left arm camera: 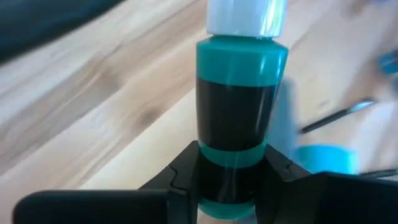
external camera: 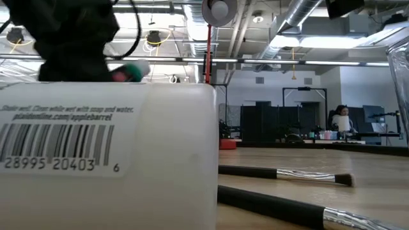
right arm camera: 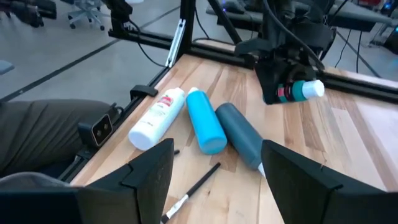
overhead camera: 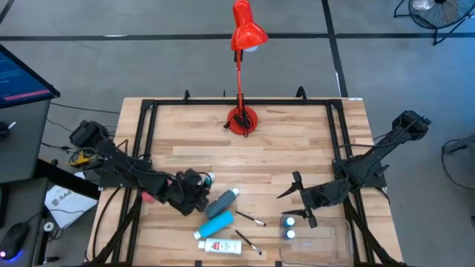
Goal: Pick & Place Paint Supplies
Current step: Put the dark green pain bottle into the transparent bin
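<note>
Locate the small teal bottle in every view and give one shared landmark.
High: teal bottle in the left gripper.
Low: its cap end, upper left.
Left wrist: centre, between the fingers.
Right wrist: upper right.
Landmark: white tube.

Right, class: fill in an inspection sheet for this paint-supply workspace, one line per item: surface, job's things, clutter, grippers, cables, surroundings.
Surface: wooden table in a black frame.
Job's things: white tube, light blue bottle, grey-blue bottle lying side by side; paintbrushes beside them; two white-capped bottles standing near the front right.
Clutter: red desk lamp at the back edge.
Grippers: left gripper shut on teal bottle, lifted off the table; right gripper open, empty.
Cables: dark cables run along the left arm.
Surroundings: a fan on the floor; a person far behind.
</note>
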